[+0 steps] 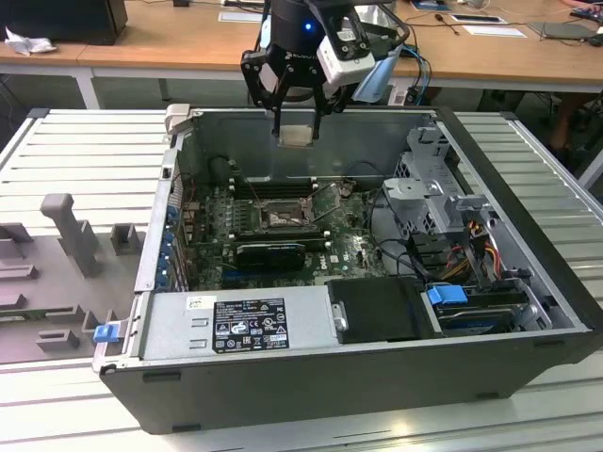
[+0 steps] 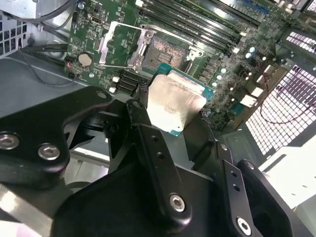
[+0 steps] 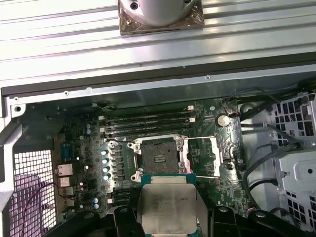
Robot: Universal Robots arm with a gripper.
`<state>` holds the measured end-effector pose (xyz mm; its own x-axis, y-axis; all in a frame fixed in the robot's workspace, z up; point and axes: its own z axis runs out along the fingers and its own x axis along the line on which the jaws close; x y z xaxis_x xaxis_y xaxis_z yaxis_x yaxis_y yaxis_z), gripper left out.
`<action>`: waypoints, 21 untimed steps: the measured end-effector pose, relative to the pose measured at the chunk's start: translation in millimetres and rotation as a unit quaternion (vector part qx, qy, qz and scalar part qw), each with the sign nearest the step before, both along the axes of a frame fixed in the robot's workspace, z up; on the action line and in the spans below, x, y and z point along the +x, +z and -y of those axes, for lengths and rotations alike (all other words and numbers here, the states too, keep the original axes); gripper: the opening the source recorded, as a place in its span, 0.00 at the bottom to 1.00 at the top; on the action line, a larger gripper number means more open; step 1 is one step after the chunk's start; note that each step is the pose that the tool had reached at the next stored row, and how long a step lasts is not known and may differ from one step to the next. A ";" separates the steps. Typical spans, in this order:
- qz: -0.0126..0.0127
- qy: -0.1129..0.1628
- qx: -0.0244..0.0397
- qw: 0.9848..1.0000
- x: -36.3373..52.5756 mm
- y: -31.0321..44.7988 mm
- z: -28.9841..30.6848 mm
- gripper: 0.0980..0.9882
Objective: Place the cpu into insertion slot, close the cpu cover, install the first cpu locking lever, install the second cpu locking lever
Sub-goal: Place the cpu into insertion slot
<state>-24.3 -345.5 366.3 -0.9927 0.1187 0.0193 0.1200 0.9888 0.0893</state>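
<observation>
My gripper [image 1: 298, 130] hangs above the open computer case, shut on the cpu [image 1: 297, 137] by its two opposite edges. In both wrist views the cpu [image 3: 168, 202] [image 2: 175, 101] shows a silver-grey top with a green rim between the black fingers [image 2: 148, 143]. The insertion slot [image 3: 159, 157] [image 2: 165, 52] [image 1: 281, 217] lies uncovered on the green board below, dark in the centre. The cpu cover [image 3: 203, 157] [image 2: 117, 45] is swung open and rests beside the slot. The cpu sits well above the slot and clear of it.
Long black memory slots [image 3: 145, 123] run beside the socket. A black card [image 1: 270, 252] and the labelled power supply [image 1: 236, 325] lie nearer the case front. A drive cage [image 1: 438, 193] with cables stands on the exterior view's right. Grey fixtures [image 1: 71, 231] are outside the case.
</observation>
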 end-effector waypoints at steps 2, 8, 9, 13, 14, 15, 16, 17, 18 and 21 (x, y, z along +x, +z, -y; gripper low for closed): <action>0.000 -0.001 0.000 1.000 0.0 -0.3 0.0 0.48; 0.000 -0.043 -0.001 0.999 0.0 -0.5 0.0 0.48; 0.000 -0.054 -0.001 0.999 0.0 -0.6 0.0 0.48; 0.000 -0.092 -0.001 0.996 0.0 -0.7 0.0 0.48; 0.000 -0.096 -0.001 0.995 0.0 -0.7 0.0 0.48; 0.000 -0.102 -0.001 0.995 0.0 -0.7 0.0 0.48; 0.000 -0.106 -0.001 0.994 0.0 -0.7 0.0 0.48; 0.000 -0.112 -0.001 0.994 0.0 -0.7 0.0 0.48; 0.000 -0.117 -0.001 0.993 0.0 -0.7 0.0 0.48; 0.000 -0.131 -0.001 0.991 0.0 -0.7 0.0 0.48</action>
<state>-24.3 -345.5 365.6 -0.9276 0.3732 0.0192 0.3733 0.9236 0.0875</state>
